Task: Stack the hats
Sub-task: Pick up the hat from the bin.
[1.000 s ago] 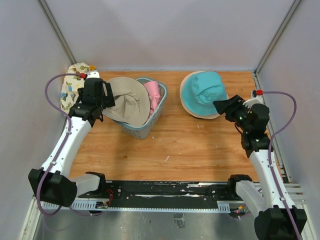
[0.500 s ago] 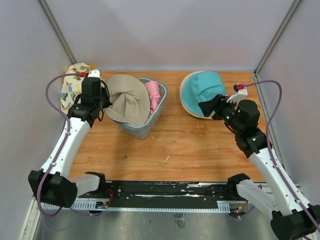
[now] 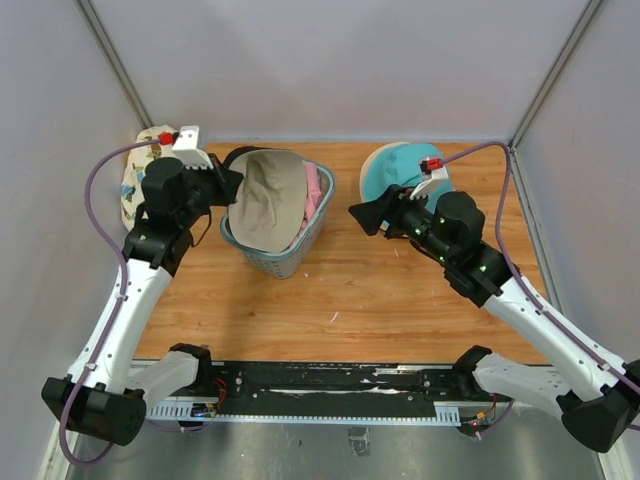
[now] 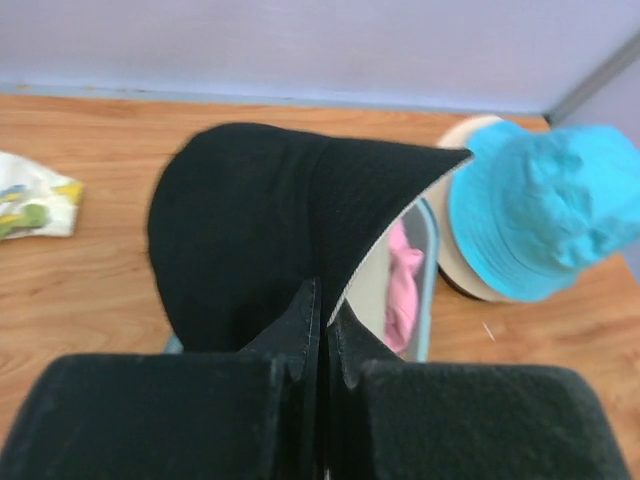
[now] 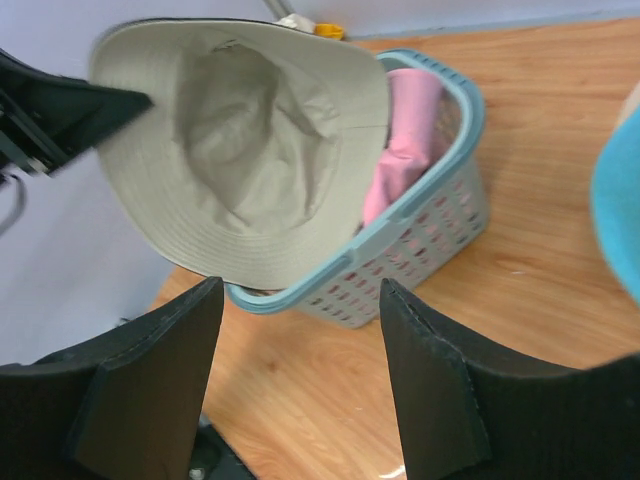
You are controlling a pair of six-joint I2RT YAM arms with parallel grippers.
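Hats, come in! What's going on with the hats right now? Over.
Left gripper shut on beige hat brim, hat tilted over basket. Right gripper open, empty. Teal hat atop cream hat. Nothing in the way.

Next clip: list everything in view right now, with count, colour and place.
table: 1, wood-brown, underneath
basket: 1, blue-grey, far left of centre
beige hat: 1, beige inside and dark outside, held above the basket
pink hat: 1, pink, crumpled inside the basket
cream hat: 1, cream, far right, mostly covered
teal hat: 1, teal, atop the cream hat
printed cloth: 1, cream, far left corner
left gripper: 1, black, shut on the beige hat's brim
right gripper: 1, black, open, between basket and teal hat
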